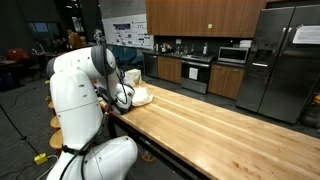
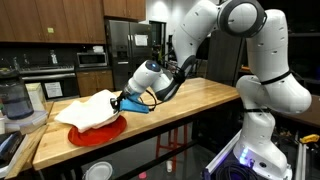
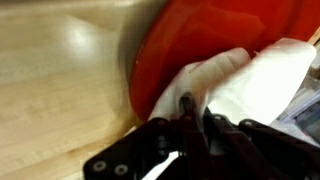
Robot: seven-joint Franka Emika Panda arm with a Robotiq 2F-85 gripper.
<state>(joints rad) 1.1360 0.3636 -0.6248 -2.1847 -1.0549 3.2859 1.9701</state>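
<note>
One white crumpled cloth [image 2: 92,108] is pinched in the black two-finger gripper [image 2: 128,100], whose jaws stand narrow, pressed on a fold of the fabric with almost no gap between them. In an exterior view the cloth lies heaped over a round red plate [image 2: 100,134] and covers roughly its upper half, so that the plate's lower half shows beneath the fabric, from about 3 to 9 o'clock. The gripper meets the cloth at its 3 o'clock edge, and the white arm reaches in from 2 o'clock. Plate and cloth sit on a long pale wooden butcher-block counter [image 2: 205,100], near its 9 o'clock end in that picture. In the wrist view the gripper [image 3: 197,105] comes up from 6 o'clock, its dark fingers [image 3: 215,125] closed on the cloth [image 3: 255,80], which spreads toward 3 o'clock. The plate [image 3: 195,35] shows at 12 to 1 o'clock behind the fabric, and bare counter [image 3: 60,80] fills the 9 o'clock side. In an exterior view the gripper [image 1: 124,97] is partly hidden by the arm, with the cloth [image 1: 141,96] just beside it at 3 o'clock on the counter [image 1: 210,130]. A steel double-door refrigerator [image 1: 280,60] stands well apart at 3 o'clock, and a microwave [image 1: 233,55] at 2 o'clock.
</note>
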